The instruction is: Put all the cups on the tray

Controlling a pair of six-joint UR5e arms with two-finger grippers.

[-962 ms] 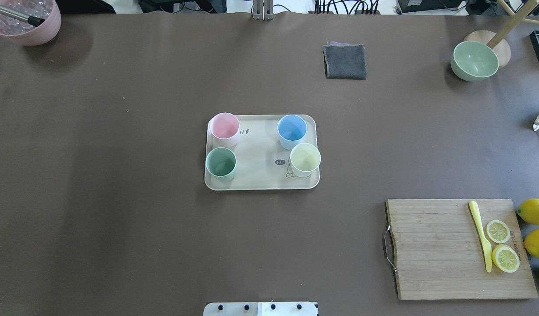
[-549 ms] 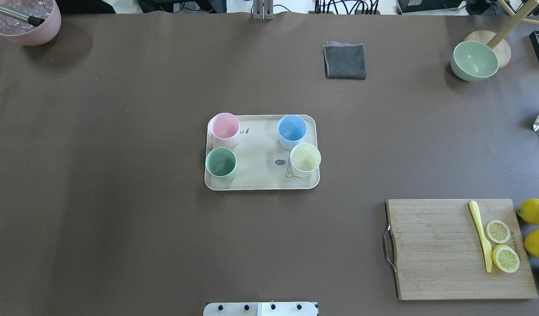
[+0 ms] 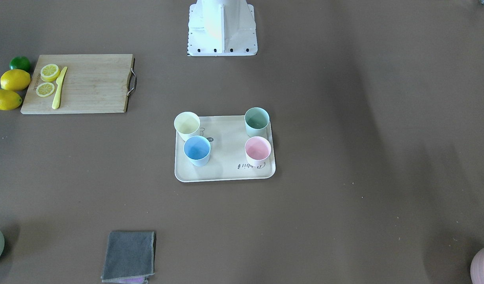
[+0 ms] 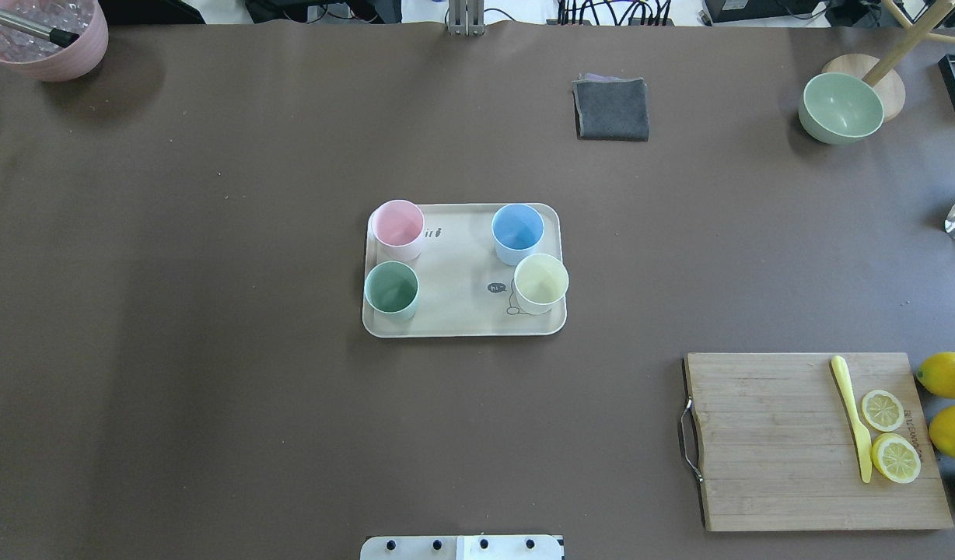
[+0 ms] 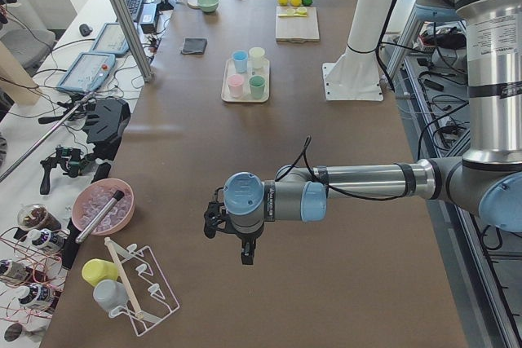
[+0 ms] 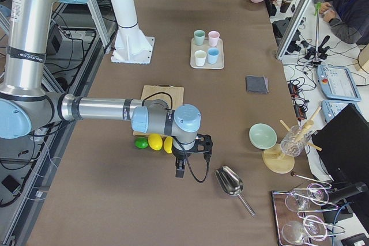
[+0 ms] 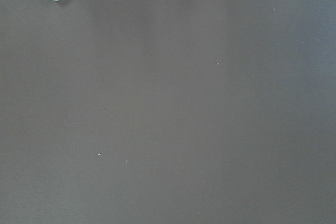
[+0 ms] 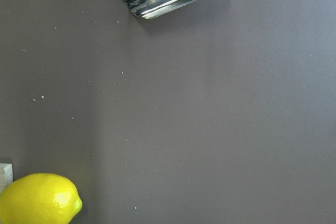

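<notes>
Overhead exterior: four cups (image 4: 397, 229) on one tray (image 4: 458, 268); two lemon slices (image 4: 882, 410).

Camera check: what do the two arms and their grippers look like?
The left arm and right arm are silver tubes with grey joints and light-blue round caps. A black cable loops by each wrist. The left gripper and right gripper are small and black with slim fingers.
</notes>
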